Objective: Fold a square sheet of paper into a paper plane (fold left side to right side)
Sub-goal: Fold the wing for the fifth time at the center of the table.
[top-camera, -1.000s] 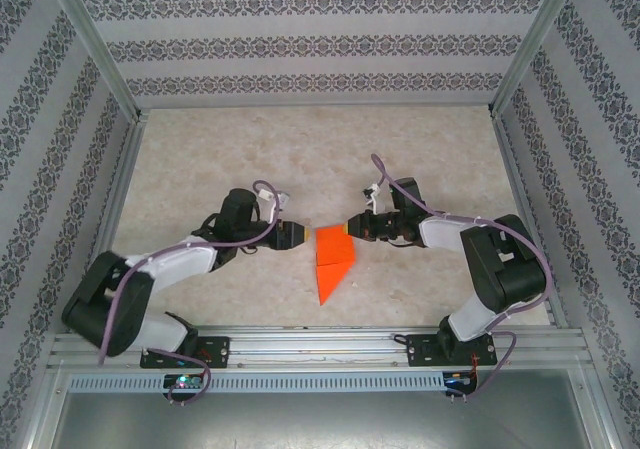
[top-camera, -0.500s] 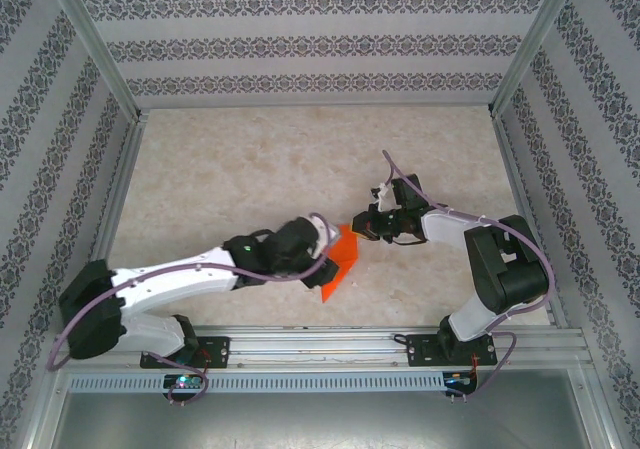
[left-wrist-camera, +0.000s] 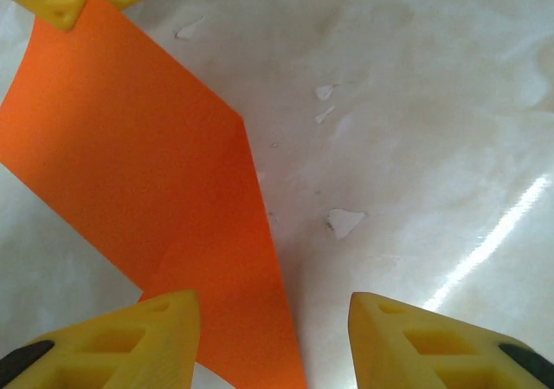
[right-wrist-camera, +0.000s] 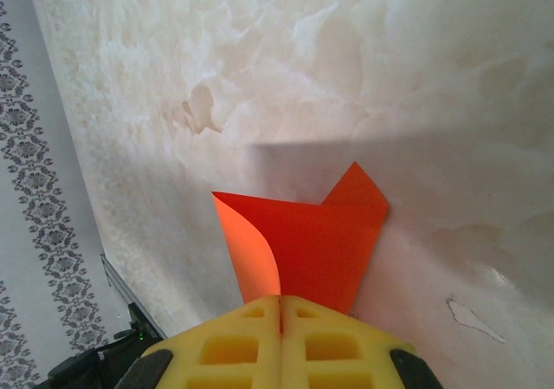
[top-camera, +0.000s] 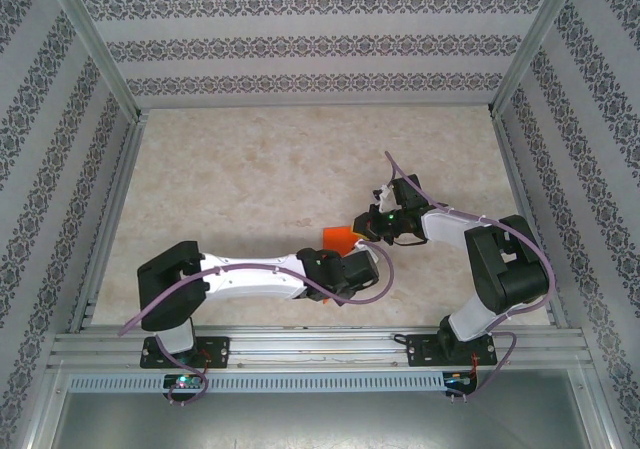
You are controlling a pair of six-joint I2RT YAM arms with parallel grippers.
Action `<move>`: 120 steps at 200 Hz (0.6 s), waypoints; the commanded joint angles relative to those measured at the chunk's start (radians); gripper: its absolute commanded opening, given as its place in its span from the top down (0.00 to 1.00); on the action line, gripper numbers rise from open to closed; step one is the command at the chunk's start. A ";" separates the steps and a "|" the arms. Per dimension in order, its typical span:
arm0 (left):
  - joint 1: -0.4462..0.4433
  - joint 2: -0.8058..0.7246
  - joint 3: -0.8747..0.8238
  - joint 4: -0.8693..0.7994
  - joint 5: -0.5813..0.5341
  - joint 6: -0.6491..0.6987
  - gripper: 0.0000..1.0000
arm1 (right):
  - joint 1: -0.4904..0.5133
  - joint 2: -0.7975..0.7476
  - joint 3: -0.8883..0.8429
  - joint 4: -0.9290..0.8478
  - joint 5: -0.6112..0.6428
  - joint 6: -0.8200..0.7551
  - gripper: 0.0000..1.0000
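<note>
Right gripper (right-wrist-camera: 281, 305) jaws clamp the folded orange paper (right-wrist-camera: 320, 242) by one edge. Left gripper (left-wrist-camera: 270, 309) jaws stand apart, straddling its other end on the tabletop (left-wrist-camera: 415, 103).

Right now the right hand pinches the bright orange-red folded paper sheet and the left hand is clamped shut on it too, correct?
No. The left hand is open, its fingers apart over the orange-red folded paper sheet, as the left wrist view shows. The right hand does pinch it.
</note>
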 commanded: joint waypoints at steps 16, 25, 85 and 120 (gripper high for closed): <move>-0.017 0.063 0.041 -0.096 -0.087 -0.044 0.51 | -0.010 -0.001 0.019 -0.016 0.007 0.011 0.99; -0.017 0.073 0.041 -0.094 -0.091 -0.048 0.51 | -0.011 0.001 0.019 -0.016 0.007 0.010 0.99; -0.019 0.137 0.067 -0.132 -0.114 -0.063 0.53 | -0.015 0.015 0.013 -0.012 0.010 0.012 0.99; -0.019 0.136 0.060 -0.133 -0.129 -0.070 0.67 | -0.015 0.017 0.011 -0.013 0.016 0.010 0.99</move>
